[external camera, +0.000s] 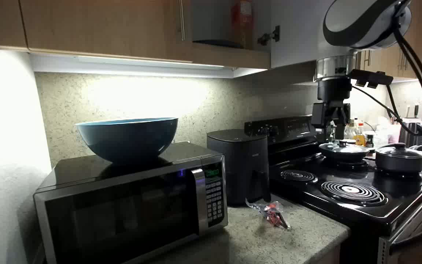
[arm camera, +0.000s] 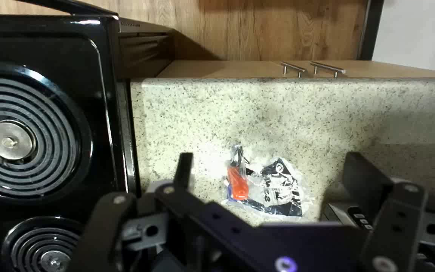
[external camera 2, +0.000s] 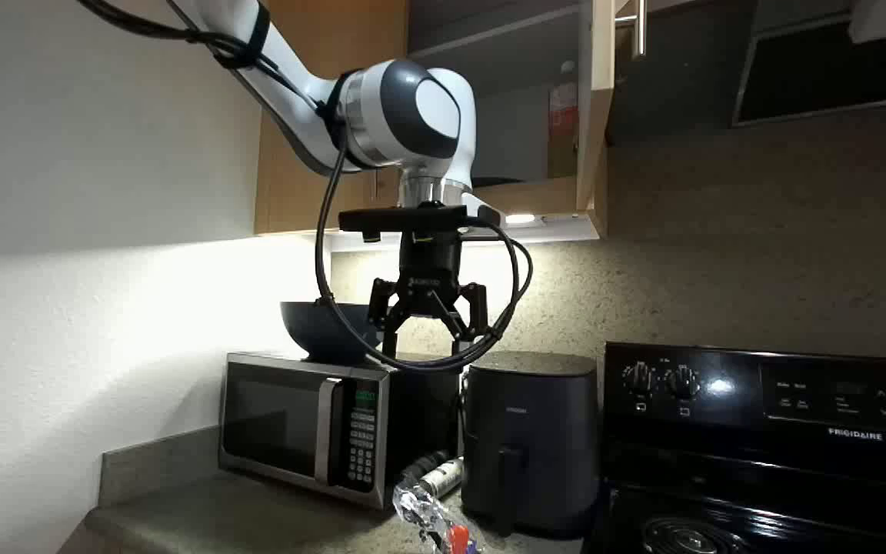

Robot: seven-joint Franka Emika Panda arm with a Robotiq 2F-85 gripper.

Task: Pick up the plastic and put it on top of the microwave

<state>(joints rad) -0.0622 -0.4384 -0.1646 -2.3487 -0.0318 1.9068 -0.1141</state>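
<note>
The speckled countertop (arm camera: pixel 210 117) carries the microwave (external camera: pixel 123 216), a black appliance (external camera 2: pixel 531 454) and crumpled plastic (arm camera: pixel 268 189).

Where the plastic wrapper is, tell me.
In an exterior view, the plastic wrapper lies on the counter, right of the microwave and in front of the air fryer.

In an exterior view the tool (external camera 2: pixel 426 346) hangs, jaws apart, higher than the plastic (external camera 2: pixel 429 512) near the microwave (external camera 2: pixel 297 419).

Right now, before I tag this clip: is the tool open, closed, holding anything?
Tool: open, holding nothing; the plastic wrapper lies on the counter.
</note>
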